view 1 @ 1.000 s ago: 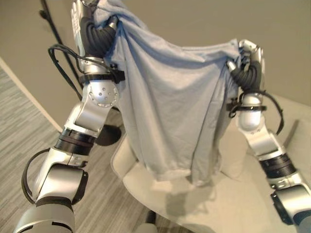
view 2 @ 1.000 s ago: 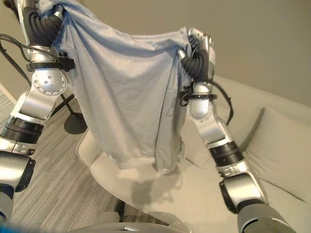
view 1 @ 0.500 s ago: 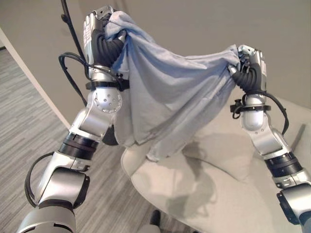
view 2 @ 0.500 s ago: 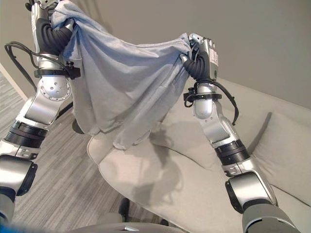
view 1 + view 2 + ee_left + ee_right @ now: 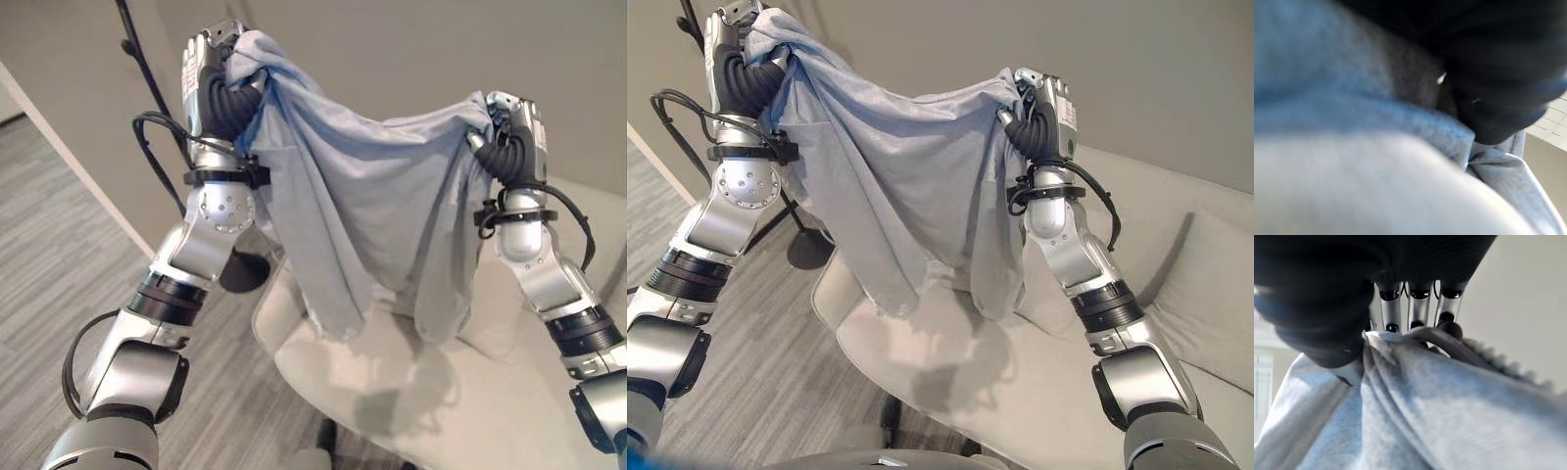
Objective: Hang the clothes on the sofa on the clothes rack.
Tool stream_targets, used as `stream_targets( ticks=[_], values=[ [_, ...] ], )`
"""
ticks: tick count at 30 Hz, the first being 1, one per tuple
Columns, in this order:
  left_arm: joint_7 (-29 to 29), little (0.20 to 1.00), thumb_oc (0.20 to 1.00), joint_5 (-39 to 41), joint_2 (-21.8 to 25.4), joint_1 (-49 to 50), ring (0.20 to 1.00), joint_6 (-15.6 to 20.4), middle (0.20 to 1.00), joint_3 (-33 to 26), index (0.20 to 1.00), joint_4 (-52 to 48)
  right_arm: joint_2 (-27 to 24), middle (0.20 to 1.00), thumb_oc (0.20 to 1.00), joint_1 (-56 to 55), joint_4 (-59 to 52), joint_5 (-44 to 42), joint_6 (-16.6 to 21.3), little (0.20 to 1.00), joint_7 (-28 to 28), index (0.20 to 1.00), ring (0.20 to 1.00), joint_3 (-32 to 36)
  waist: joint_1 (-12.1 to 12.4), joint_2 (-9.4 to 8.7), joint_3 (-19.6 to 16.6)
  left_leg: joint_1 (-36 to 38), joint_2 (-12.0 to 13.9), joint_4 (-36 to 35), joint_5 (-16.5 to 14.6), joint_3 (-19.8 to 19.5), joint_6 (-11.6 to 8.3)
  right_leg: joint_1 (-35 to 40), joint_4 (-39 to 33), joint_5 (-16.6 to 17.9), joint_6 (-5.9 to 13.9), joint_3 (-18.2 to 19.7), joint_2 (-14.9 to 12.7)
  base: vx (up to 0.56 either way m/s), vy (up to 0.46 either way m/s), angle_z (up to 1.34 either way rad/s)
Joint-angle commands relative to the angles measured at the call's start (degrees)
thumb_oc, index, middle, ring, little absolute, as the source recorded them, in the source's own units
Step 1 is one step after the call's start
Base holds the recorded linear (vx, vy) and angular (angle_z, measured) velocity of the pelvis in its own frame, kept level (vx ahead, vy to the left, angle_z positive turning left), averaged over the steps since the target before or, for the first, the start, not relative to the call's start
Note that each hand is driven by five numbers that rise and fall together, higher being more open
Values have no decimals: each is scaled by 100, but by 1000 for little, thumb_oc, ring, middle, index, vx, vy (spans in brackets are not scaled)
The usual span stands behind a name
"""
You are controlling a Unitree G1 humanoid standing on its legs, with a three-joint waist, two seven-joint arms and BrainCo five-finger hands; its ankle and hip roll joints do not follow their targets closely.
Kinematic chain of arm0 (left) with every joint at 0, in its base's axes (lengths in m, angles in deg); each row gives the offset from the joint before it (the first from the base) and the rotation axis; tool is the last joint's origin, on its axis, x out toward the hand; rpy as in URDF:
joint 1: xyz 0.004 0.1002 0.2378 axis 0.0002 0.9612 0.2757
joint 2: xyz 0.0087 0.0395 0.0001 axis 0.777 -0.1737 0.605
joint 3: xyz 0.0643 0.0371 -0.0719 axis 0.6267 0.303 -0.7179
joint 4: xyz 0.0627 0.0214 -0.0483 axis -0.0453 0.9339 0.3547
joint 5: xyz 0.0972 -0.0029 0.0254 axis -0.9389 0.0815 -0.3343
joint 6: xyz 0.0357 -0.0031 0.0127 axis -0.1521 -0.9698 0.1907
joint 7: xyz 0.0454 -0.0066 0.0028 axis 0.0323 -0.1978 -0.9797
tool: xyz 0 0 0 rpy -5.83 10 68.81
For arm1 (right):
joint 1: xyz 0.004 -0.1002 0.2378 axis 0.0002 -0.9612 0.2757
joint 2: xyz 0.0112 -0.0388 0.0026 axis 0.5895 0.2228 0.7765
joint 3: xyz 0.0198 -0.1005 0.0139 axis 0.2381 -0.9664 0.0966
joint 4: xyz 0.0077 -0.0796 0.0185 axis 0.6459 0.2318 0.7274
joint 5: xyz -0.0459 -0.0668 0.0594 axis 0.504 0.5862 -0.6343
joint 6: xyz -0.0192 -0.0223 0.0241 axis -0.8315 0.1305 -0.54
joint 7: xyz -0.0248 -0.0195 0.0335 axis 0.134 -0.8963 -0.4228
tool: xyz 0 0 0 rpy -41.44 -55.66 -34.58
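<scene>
A light blue shirt (image 5: 362,206) hangs stretched between my two raised hands, its lower edge dangling just above the beige sofa (image 5: 441,401). My left hand (image 5: 211,73) is shut on the shirt's upper left corner, with cloth bunched over it. At the upper right my right hand (image 5: 509,127) is shut on the other corner; its wrist view shows the fingers (image 5: 1415,308) curled into the cloth (image 5: 1415,406). The black pole of the clothes rack (image 5: 147,73) rises behind my left arm, and its round base (image 5: 243,271) sits on the floor beside the sofa.
A grey wall stands behind the sofa. Grey wood-look planks cover the floor at the left, along a pale baseboard. A sofa cushion (image 5: 1215,284) lies at the far right.
The shirt's lower part, which had swung up and to the left, has dropped back down and hangs straight. Both hands keep their hold; the camera has shifted slightly.
</scene>
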Motion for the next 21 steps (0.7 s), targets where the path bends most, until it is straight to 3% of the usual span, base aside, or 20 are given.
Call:
stream_targets(
  ticks=[1, 6, 7, 9, 11, 12, 13, 15, 17, 18, 19, 21],
  values=[
    [-157, 200, 200, -48, 62, -321, 200, 127, 200, -197, 200, 193, -281, 200, 200, 288, -123, -162, 224, 200, 145, 200, 200, 181, 185, 156, -454, 112, 580, -861, 13, -43, -150, -189, 228, -510, 694, 174, 152, 69, 213, 3],
    [-137, 200, 200, 3, -54, -296, 200, 160, 200, -157, 200, 203, -293, 200, 200, 120, -162, -92, 187, 200, 183, 200, 200, 311, 251, 409, -565, 178, 810, -917, 120, -136, -481, 5, 366, -636, 821, 128, -81, 149, 446, 4],
    [-105, 200, 200, 1, -143, -256, 200, 166, 200, -136, 200, 166, -245, 200, 200, 11, -178, 19, 142, 200, 158, 200, 200, 390, 240, 446, -626, 240, 686, -842, 117, -158, -507, 34, 448, -526, 941, 56, -407, 143, 732, 18],
    [-79, 200, 200, -3, -134, -248, 200, 161, 200, -109, 200, 137, -174, 200, 200, -55, -221, 47, 111, 200, 117, 200, 200, 422, 257, 382, -641, 285, 572, -783, 92, -126, -464, 51, 466, -458, 992, 66, -571, 82, 421, 16],
    [-5, 200, 200, -16, -56, -301, 200, 139, 200, -34, 200, 157, 36, 200, 200, -116, -205, 70, 67, 200, 99, 200, 200, 420, 296, 271, -687, 383, 409, -707, 10, -19, -340, -89, 573, -117, 1002, 35, -827, 65, 260, 15],
    [-4, 200, 200, -14, -49, -299, 200, 138, 200, -27, 200, 159, 46, 200, 200, -120, -205, 72, 65, 200, 98, 200, 200, 421, 308, 247, -699, 421, 404, -721, -38, 7, -347, -67, 564, -159, 1002, 47, -838, 94, 390, 4],
    [23, 200, 200, -61, 54, -356, 200, 103, 200, 27, 200, 173, 191, 200, 200, -100, -182, 114, 18, 200, 79, 200, 200, 392, 345, 181, -720, 542, 270, -680, -158, 214, -229, -162, 631, 50, 1002, -87, -1066, 81, 360, -8],
    [17, 200, 200, -179, 120, -315, 200, 87, 200, -3, 200, 80, 313, 200, 200, -81, -183, 139, 17, 200, 85, 200, 200, 406, 381, 114, -711, 627, 143, -654, -239, 396, -116, -241, 747, 149, 1002, -168, -1206, 54, 419, -19],
    [21, 200, 200, -217, 135, -288, 200, 79, 200, -39, 200, -19, 365, 200, 200, -71, -214, 162, 15, 200, 44, 200, 200, 409, 366, 48, -703, 664, -30, -659, -303, 387, 5, -314, 958, 52, 953, 11, -1112, 86, 312, -17],
    [37, 200, 200, -225, 127, -254, 200, 83, 200, -23, 200, -32, 313, 200, 200, -36, -187, 148, 24, 200, 7, 200, 200, 404, 374, -4, -693, 700, -199, -676, -314, 369, 90, -354, 1000, -123, 844, 187, -767, 93, 233, -1],
    [38, 200, 200, -224, 126, -254, 200, 83, 200, -26, 200, -33, 310, 200, 200, -31, -182, 146, 26, 200, 6, 200, 200, 401, 384, -1, -700, 696, -192, -678, -318, 379, 88, -372, 1013, -130, 841, 200, -762, 79, 223, 6],
    [64, 200, 200, -239, 115, -271, 200, 30, 200, -9, 200, 30, 261, 200, 200, 126, -127, 88, 62, 200, -27, 200, 200, 291, 428, -44, -678, 786, -419, -689, -323, 429, 196, -500, 886, -326, 635, 133, -129, 46, 136, 12]
  ],
)
